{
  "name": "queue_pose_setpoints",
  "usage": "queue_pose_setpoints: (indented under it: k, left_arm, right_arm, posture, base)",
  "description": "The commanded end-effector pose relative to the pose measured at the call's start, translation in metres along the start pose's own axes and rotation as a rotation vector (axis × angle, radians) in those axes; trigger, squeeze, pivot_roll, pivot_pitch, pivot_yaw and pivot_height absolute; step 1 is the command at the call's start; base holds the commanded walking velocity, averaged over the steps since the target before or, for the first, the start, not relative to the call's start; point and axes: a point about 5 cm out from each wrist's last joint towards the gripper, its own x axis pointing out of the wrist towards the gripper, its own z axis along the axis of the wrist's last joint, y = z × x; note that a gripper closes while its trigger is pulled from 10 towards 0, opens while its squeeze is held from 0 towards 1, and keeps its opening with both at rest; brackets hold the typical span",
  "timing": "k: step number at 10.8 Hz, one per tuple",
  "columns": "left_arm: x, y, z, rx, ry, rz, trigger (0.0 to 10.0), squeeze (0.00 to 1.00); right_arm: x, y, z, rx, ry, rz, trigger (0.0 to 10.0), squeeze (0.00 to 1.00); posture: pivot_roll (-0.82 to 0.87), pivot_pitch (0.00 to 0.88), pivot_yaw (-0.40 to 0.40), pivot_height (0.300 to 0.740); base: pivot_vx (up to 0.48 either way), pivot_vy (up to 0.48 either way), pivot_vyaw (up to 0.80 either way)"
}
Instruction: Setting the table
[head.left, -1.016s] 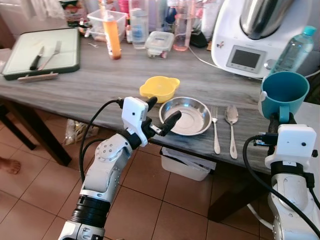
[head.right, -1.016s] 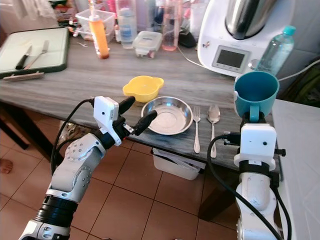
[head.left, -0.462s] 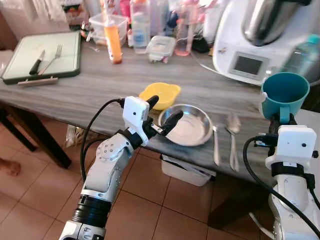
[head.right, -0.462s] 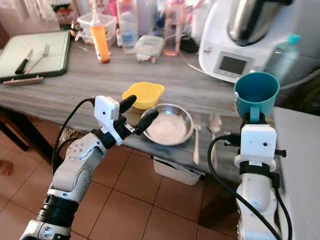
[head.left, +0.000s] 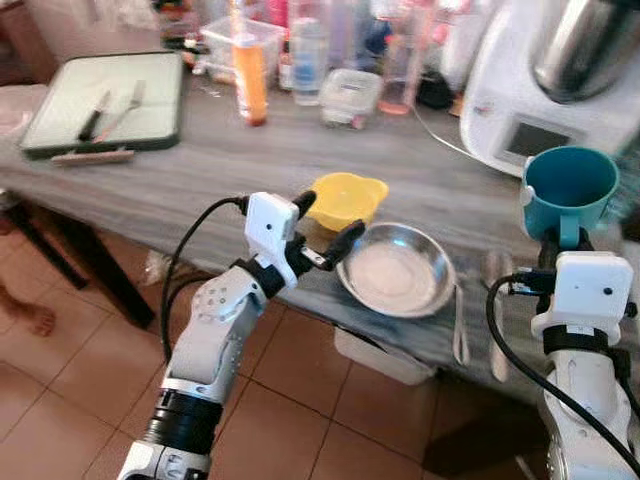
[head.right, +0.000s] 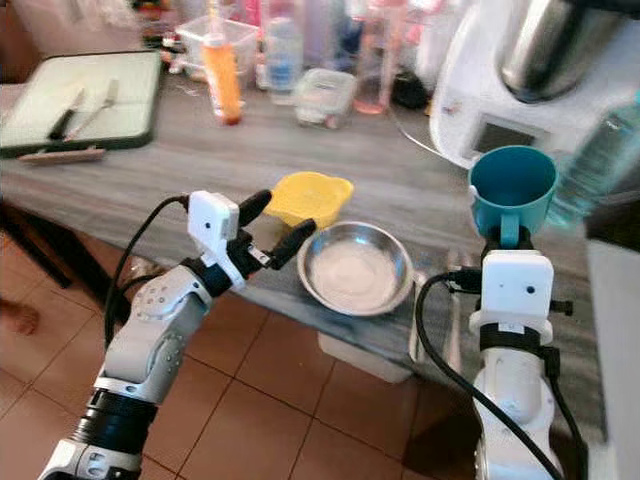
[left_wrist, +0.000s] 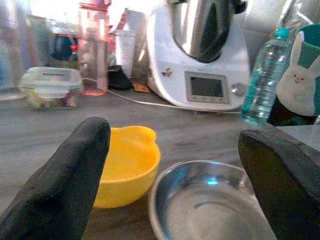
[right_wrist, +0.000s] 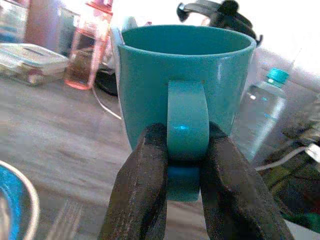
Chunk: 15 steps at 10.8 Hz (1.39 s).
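Note:
A teal mug (head.left: 569, 188) stands upright in the air at the right, with my right gripper (right_wrist: 184, 165) shut on its handle. A steel plate (head.left: 396, 281) lies near the table's front edge, and a yellow bowl (head.left: 346, 200) sits just behind it to the left. A fork (head.left: 460, 325) and a spoon (head.left: 497, 320) lie blurred to the right of the plate. My left gripper (head.left: 324, 222) is open and empty, held over the table's front edge just left of the plate and in front of the bowl.
A white kitchen machine (head.left: 560, 90) and a water bottle (left_wrist: 263, 75) stand at the back right. Bottles and food boxes (head.left: 352, 95) line the back. A green tray (head.left: 105, 105) with a knife and fork lies far left. A person's foot (head.left: 25, 312) rests on the tiled floor.
The whole picture has shifted rightward and blurred, so the camera has moved. Both grippers keep their poses, the mug still held.

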Motion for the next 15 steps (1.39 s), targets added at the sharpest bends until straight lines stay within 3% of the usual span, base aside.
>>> queue_pose_setpoints:
  k: [1, 7, 11, 13, 15]
  left_arm:
    - [0.0, -0.001, 0.001, 0.018, 0.004, -0.012, 10.0, 0.0]
    - [0.0, -0.002, -0.001, 0.027, 0.009, -0.016, 10.0, 0.0]
    - [-0.007, 0.002, 0.001, 0.032, 0.023, -0.039, 10.0, 0.0]
    - [-0.022, 0.013, 0.008, 0.043, 0.073, -0.119, 10.0, 0.0]
    - [-0.026, 0.012, 0.015, 0.061, 0.105, -0.225, 10.0, 0.0]
  right_arm:
    - [0.0, -0.006, 0.007, -0.014, -0.026, -0.014, 10.0, 0.0]
    - [0.001, -0.006, 0.006, -0.015, -0.025, -0.013, 10.0, 0.0]
    - [0.002, -0.005, 0.008, -0.013, -0.03, -0.01, 10.0, 0.0]
    - [0.004, -0.009, 0.01, -0.014, -0.036, -0.014, 10.0, 0.0]
    - [0.003, -0.007, 0.01, -0.012, -0.034, -0.01, 10.0, 0.0]
  posture:
    - [0.06, 0.111, -0.021, 0.74]
    - [0.06, 0.108, -0.021, 0.74]
    - [0.07, 0.103, -0.026, 0.74]
    - [0.08, 0.107, -0.029, 0.74]
    - [0.08, 0.11, -0.029, 0.74]
  base:
    - [0.244, 0.0, 0.0]
    - [0.252, 0.0, 0.0]
    - [0.0, 0.0, 0.0]
    - [0.0, 0.0, 0.0]
    - [0.0, 0.0, 0.0]
